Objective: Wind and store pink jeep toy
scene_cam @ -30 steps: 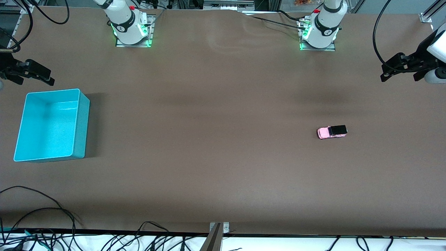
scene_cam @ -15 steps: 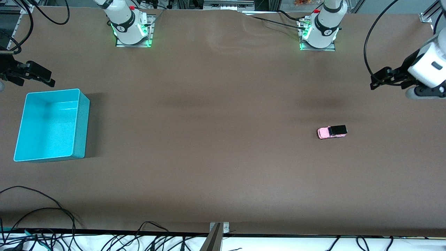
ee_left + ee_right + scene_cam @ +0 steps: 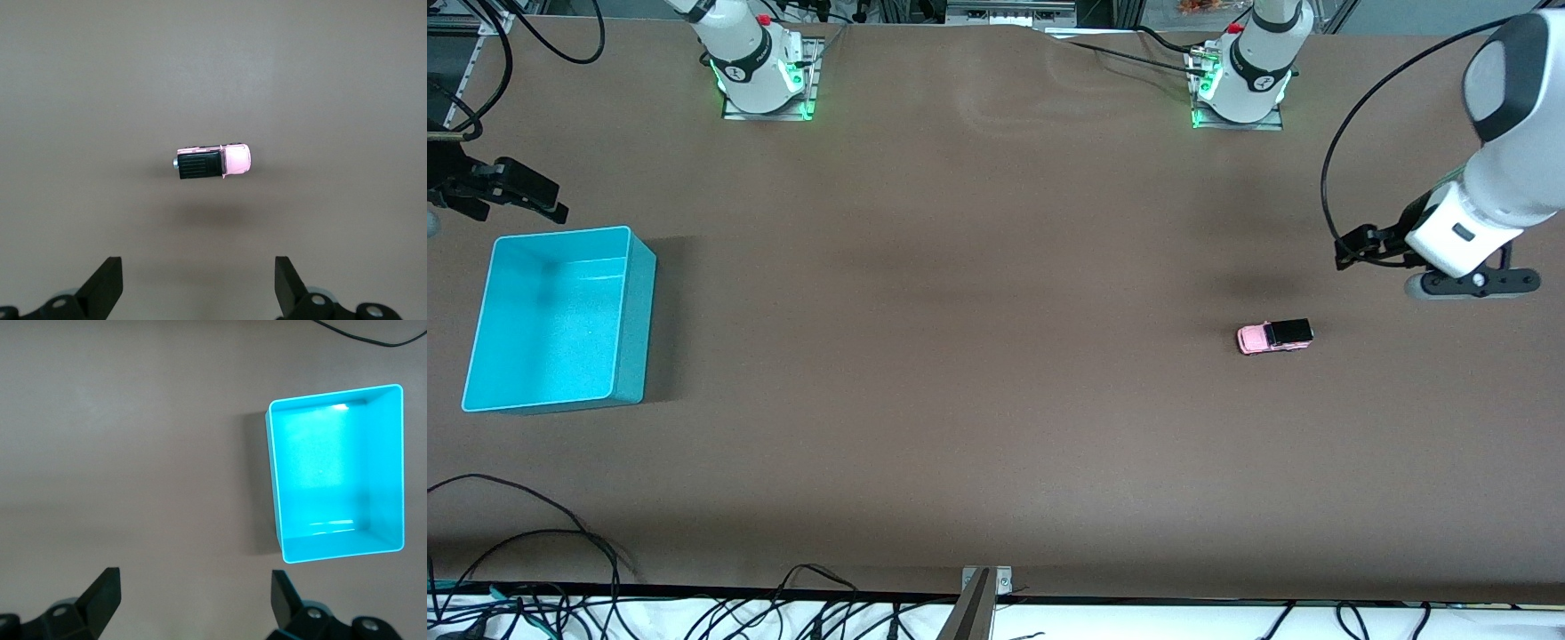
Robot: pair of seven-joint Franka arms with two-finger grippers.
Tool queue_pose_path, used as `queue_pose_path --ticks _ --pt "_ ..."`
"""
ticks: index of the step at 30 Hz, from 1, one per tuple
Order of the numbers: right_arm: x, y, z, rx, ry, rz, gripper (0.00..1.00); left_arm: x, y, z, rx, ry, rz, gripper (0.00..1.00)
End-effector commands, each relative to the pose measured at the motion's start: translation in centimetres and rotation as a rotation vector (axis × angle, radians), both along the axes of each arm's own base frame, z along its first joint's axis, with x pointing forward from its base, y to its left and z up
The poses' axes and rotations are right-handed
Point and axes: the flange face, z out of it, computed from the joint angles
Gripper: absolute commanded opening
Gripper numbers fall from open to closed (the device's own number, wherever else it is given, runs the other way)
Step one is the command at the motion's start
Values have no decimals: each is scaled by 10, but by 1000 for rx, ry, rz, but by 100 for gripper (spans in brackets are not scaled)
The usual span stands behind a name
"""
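Having swung in from the table's edge, the left gripper (image 3: 1352,252), fingers spread, hangs at one o'clock of the untouched tiny boxy pink jeep toy (image 3: 1274,337) on the brown table; right gripper (image 3: 520,191) waits open near the turquoise plastic bin (image 3: 633,320).

The front view looks down from high across the table (image 3: 996,427), facing both arm bases and taking in its whole length. The left wrist view looks straight down on the jeep (image 3: 212,162), also in the front view. The right wrist view looks straight down on the bin (image 3: 393,463), likewise shared.
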Motion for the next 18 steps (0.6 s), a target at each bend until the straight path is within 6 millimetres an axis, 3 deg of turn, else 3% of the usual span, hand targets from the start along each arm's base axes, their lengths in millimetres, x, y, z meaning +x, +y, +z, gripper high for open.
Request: queue_pose_path --ticks 1,18 --pt "3 1 5 19 -10 -8 100 -2 3 -37 -18 -12 21 100" --pt "3 3 5 19 -8 -9 100 9 5 -140 -30 -38 16 100"
